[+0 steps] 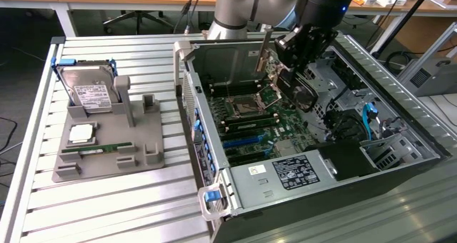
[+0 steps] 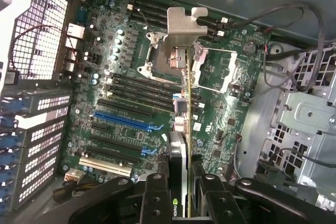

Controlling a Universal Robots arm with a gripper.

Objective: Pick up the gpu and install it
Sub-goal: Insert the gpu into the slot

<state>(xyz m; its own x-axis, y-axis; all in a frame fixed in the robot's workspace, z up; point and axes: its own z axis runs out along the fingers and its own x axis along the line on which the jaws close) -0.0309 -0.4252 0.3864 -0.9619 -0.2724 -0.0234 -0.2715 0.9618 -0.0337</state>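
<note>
Your gripper [image 2: 180, 181] is pinching the gpu [image 2: 177, 148] edge-on between its fingers [image 2: 155, 195]. The card runs out ahead of the gripper and ends in a silver bracket [image 2: 181, 24]. You are holding it inside the open case [image 1: 214, 162], over the motherboard [image 2: 131, 93] that lies beneath the gripper. Beyond the card on that board you can see a blue slot [image 2: 123, 121] and the CPU socket [image 2: 157, 56]. Well away from the gripper, outside the case, a hard drive [image 1: 89, 93] stands in a grey tray [image 1: 107, 162].
</note>
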